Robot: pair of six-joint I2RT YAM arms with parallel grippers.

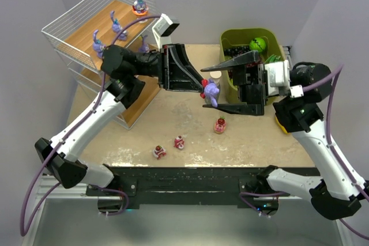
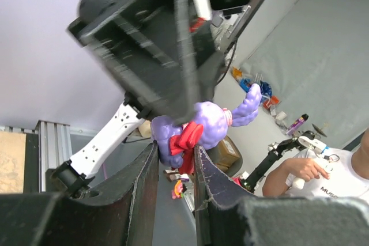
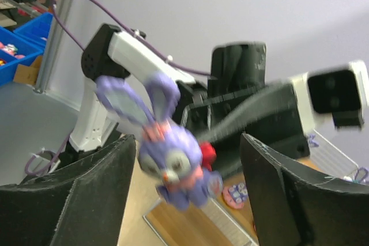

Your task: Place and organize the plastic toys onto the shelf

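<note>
overhead view from behind; both wrist views close on one bunny [image 2: 209, 120]

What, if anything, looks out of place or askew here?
The purple bunny hangs tilted in midair, pinched at its red bow by the left gripper, between the open jaws of the right gripper. Nothing looks spilled or damaged.

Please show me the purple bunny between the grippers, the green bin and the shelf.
purple bunny [image 1: 212, 92], top view, on its body.
green bin [image 1: 242, 31], top view, on its far rim.
shelf [image 1: 83, 36], top view, on its bare top board.
</note>
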